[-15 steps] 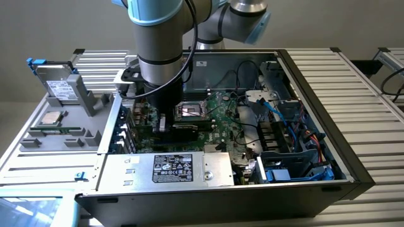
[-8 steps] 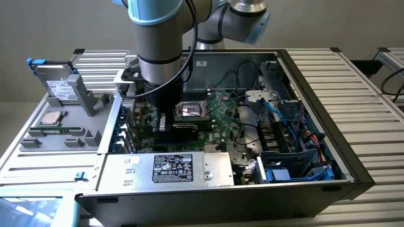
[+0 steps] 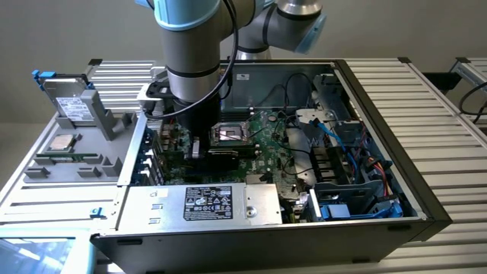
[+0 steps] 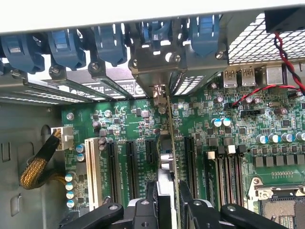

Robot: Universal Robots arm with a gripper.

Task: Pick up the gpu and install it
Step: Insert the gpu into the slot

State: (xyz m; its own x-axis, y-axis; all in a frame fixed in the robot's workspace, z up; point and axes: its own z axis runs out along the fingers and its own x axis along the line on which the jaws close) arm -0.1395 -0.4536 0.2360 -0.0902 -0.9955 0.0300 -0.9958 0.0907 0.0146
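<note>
Wrist view is showing the gripper (image 4: pixel 169 202) clamping the gpu (image 4: pixel 167 143) edge-on at lower centre, lining it up over a motherboard (image 4: pixel 119 129) slot.

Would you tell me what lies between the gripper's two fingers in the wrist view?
The gpu stands on edge between the fingers of the gripper, over the motherboard slots, its metal bracket at the case's rear openings.

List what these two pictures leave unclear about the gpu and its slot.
- Exterior view: the gpu is mostly hidden by the arm's wrist.
- Wrist view: the gpu stands edge-on; its faces cannot be seen.
- Wrist view: the fingers cover its near end, so full seating cannot be told.
</note>
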